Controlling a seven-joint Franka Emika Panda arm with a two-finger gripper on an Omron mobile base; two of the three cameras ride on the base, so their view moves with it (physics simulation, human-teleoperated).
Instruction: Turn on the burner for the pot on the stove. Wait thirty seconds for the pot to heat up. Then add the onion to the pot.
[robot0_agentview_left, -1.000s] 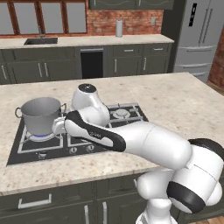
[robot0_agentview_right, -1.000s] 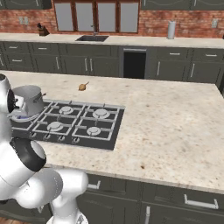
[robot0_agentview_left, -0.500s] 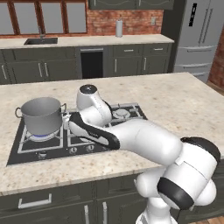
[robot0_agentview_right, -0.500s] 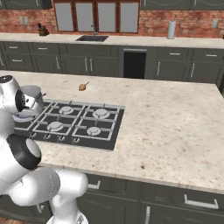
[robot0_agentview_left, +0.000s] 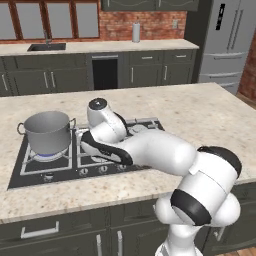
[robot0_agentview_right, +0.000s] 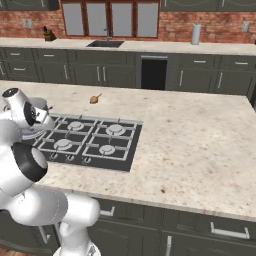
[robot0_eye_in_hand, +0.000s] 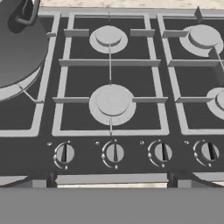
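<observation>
one tall brushed-steel pot (robot0_agentview_left: 47, 132) sits on the flat black stove's (robot0_agentview_right: 125, 160) left burner; round golden onion (robot0_agentview_right: 94, 99) rests beyond the stove; claw (robot0_eye_in_hand: 109, 179) wide open, empty, above round knobs (robot0_eye_in_hand: 114, 153).

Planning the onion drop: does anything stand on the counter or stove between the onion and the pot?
Nothing visible does. The onion lies alone on the counter beyond the stove; the pot is uncovered, its mouth open.

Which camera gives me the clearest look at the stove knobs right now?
The hand view: four knobs sit large in a row along the stove's near edge, pointer marks readable. The left base view shows them small and partly behind the arm; the right base view shows tiny dots.
</observation>
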